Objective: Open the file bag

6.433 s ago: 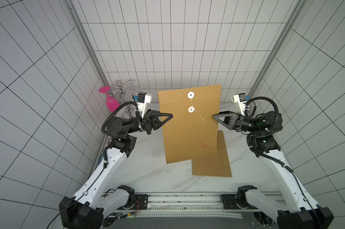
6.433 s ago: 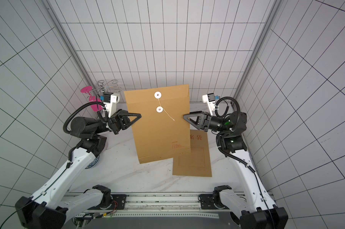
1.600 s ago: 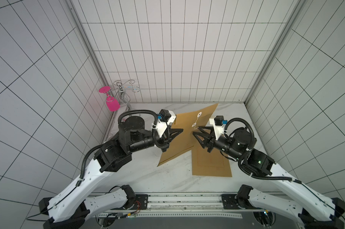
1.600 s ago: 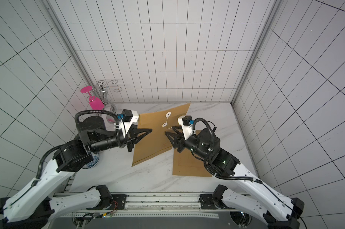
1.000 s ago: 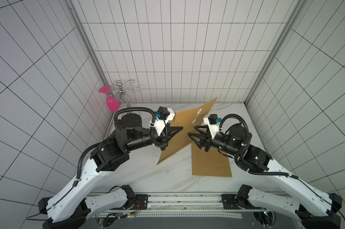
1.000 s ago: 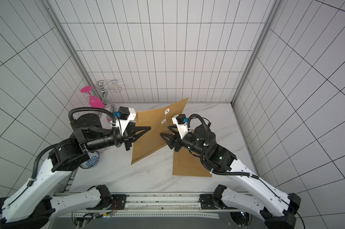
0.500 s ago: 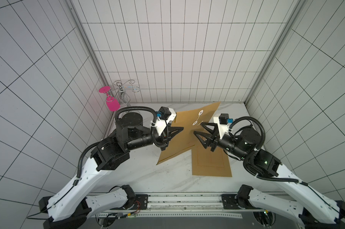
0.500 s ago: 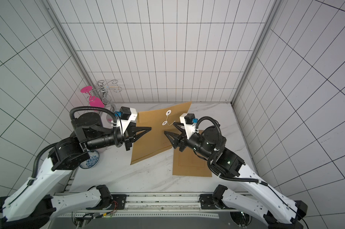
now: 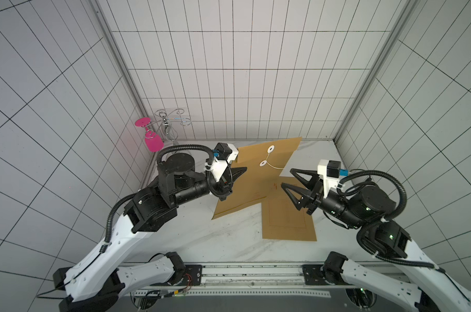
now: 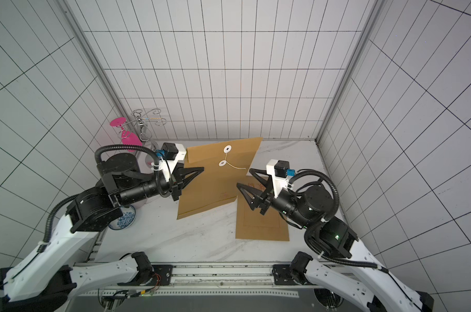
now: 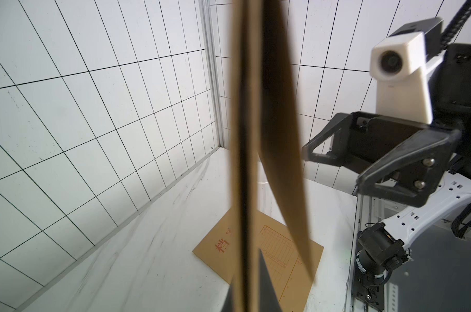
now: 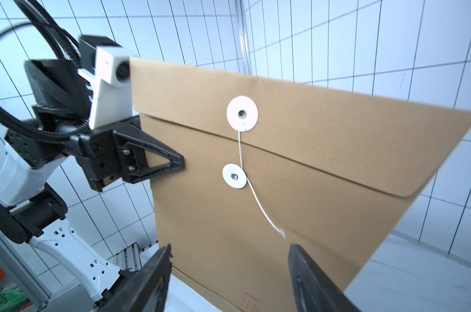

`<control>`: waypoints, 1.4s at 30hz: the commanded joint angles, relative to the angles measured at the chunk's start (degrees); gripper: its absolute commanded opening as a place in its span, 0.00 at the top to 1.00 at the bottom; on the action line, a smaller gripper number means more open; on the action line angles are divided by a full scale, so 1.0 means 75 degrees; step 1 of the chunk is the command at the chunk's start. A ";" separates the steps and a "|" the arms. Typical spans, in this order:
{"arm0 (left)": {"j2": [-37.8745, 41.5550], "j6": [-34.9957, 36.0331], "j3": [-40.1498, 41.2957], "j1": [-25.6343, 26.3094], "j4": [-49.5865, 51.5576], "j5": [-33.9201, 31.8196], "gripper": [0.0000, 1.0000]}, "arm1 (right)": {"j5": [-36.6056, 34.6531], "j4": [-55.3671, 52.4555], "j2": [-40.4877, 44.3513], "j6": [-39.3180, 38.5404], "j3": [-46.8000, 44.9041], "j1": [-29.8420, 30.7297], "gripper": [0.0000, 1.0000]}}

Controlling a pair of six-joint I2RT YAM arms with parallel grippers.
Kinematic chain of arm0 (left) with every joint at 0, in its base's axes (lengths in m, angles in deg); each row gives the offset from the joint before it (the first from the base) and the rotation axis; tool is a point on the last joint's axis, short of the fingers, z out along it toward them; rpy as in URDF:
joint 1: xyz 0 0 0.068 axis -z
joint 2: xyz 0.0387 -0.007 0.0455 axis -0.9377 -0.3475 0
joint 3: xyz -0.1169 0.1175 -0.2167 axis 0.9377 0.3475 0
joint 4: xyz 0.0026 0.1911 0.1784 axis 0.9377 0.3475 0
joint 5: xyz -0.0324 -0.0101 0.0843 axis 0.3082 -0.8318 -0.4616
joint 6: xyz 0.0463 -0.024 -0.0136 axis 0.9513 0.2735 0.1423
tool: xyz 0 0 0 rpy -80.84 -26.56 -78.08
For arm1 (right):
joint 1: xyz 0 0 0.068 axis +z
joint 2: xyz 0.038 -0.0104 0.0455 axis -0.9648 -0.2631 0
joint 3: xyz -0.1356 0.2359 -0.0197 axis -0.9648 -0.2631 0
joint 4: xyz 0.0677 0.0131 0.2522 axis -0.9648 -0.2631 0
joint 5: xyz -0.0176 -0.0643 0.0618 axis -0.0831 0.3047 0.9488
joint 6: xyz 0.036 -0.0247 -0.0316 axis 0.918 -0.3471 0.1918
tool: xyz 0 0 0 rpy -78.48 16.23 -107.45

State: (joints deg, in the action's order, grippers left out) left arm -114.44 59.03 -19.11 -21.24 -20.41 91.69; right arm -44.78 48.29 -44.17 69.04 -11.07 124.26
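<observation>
Moved: right gripper [image 9: 286,177] back from bag [image 9: 250,186], jaws wider.
right gripper: released, empty, facing bag.
left gripper [image 9: 241,173]: clenched on bag's side edge.
bag: brown, upright over table [image 9: 202,243], flap [image 12: 310,129] down, string [image 12: 258,205] hanging loose from lower button [image 12: 234,176].

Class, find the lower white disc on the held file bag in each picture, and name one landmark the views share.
Top view: lower white disc near centre.
Top view: the disc near centre.
Left wrist: not in it; file bag shows edge-on.
Right wrist: the disc at mid-frame.
Landmark: left pincer shut on the bag's edge.
</observation>
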 commanded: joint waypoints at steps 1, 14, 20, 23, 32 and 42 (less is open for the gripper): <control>-0.0045 0.0246 -0.0188 0.0047 -0.0302 -0.0116 1.00 | -0.0209 -0.0332 -0.0339 -0.0166 0.0177 -0.0046 0.32; -0.0063 0.0366 -0.0596 0.0085 0.0011 0.0899 1.00 | 0.0420 0.0000 -0.1698 -0.0371 0.0711 -0.0261 0.53; -0.0188 0.0413 -0.0795 0.0119 0.0222 0.0828 1.00 | 0.0418 0.0261 -0.1713 -0.0413 0.0705 -0.0251 0.59; -0.0218 0.0395 -0.0826 0.0119 0.0282 0.0792 1.00 | 0.0257 0.0442 -0.1514 -0.0411 0.0571 -0.0251 0.59; -0.0231 0.0261 -0.0828 0.0118 0.0190 0.0838 1.00 | 0.0325 0.0459 -0.1423 -0.0426 0.0575 -0.0251 0.58; -0.0243 0.0190 -0.0695 0.0120 0.0123 0.0808 1.00 | 0.0006 0.0787 -0.1212 -0.0272 0.0456 -0.0257 0.46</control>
State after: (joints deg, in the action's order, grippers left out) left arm -116.53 60.46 -23.75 -20.59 -17.96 97.13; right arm -43.49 51.70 -54.39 67.29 -8.14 122.73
